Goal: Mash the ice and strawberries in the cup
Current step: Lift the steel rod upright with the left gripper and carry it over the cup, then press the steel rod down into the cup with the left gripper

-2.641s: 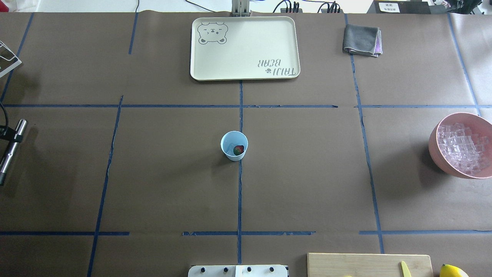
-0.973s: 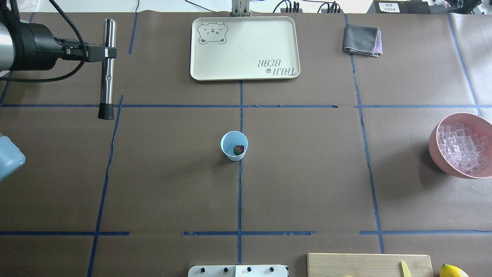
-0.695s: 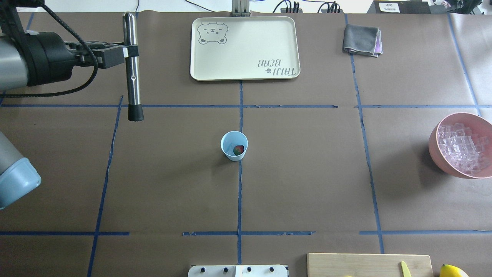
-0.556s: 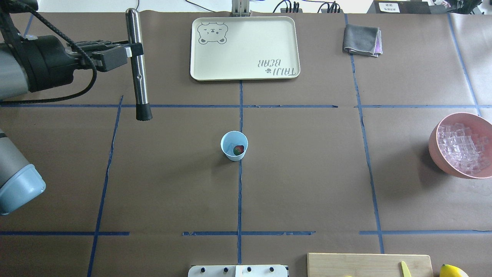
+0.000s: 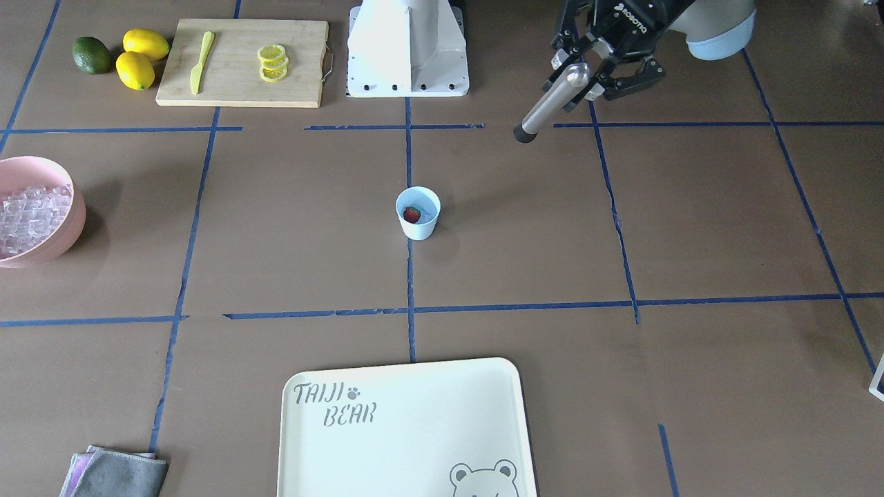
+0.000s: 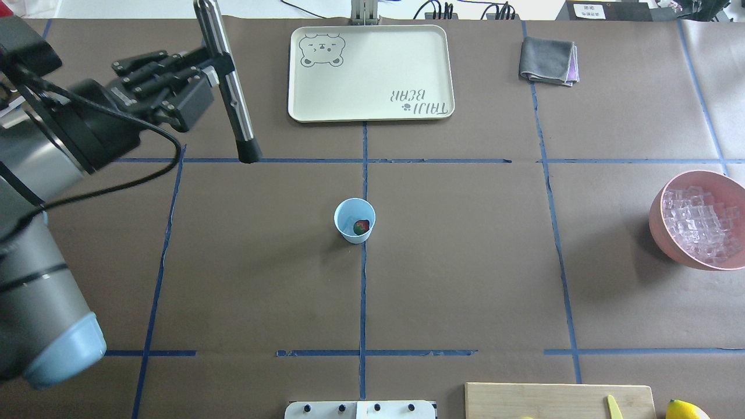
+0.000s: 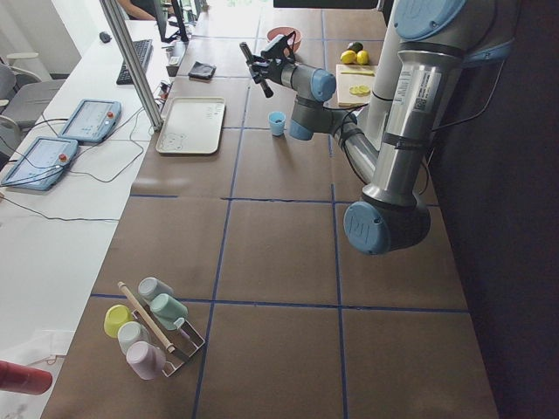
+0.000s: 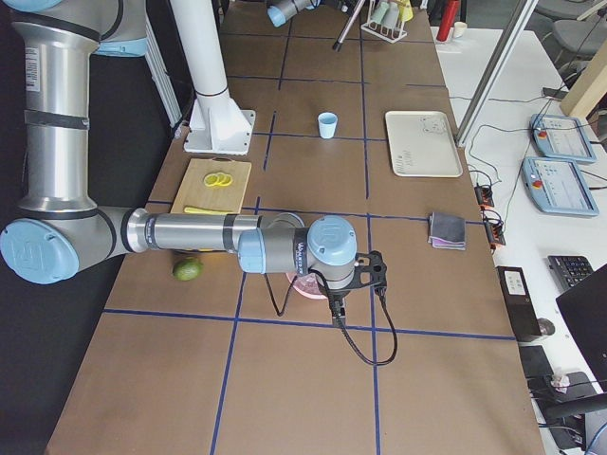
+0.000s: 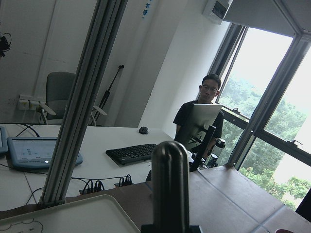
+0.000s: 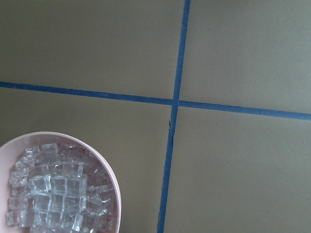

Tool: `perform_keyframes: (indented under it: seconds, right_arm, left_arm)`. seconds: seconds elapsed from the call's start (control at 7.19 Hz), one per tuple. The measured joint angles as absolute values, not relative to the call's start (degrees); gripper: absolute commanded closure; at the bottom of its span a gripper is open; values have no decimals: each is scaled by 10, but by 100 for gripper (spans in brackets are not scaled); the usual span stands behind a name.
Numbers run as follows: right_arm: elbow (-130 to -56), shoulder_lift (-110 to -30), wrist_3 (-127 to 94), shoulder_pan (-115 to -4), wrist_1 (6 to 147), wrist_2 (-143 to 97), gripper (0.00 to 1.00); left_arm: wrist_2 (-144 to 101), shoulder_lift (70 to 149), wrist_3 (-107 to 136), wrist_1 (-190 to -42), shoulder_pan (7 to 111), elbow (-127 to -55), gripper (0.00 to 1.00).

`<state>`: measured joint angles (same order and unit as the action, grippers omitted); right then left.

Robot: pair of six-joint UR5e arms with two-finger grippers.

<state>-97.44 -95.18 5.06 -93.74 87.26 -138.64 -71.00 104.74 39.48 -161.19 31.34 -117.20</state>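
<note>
The pale blue cup (image 6: 344, 212) (image 5: 418, 230) stands upright at the table's centre with one red strawberry (image 6: 361, 226) (image 5: 411, 214) inside. The ice (image 6: 695, 224) (image 5: 27, 214) (image 10: 53, 189) is heaped in a pink bowl (image 6: 660, 224) at the right edge. My left gripper (image 6: 216, 71) (image 5: 587, 72) is shut on a steel muddler (image 6: 236, 113) (image 5: 549, 107) with a black tip. It holds the muddler tilted in the air, back left of the cup and well apart from it. My right gripper (image 8: 336, 297) shows only in the exterior right view, above the bowl; I cannot tell whether it is open or shut.
A cream tray (image 6: 370, 73) lies at the back centre and a grey cloth (image 6: 548, 60) at the back right. A cutting board (image 5: 242, 62) with lemon slices and a yellow knife, two lemons (image 5: 141, 59) and a green fruit (image 5: 92, 55) sit by the robot base.
My left arm has come in from the left edge with the muddler and moved it right, toward the centre. The muddler now tilts more. The cup and bowl have not moved.
</note>
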Motion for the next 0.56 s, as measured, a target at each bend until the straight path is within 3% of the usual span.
perform_keyframes:
  seconds: [0.28,0.56]
  right_arm:
    - [-972,-952,50,-936,873,-1385,1]
    - [-970,-952,50,-935,873,-1384,1]
  left_arm:
    - [-542,1091,299,-1616,162,-1156,100]
    - [-477,1124,270,-1655,117,-1098,100]
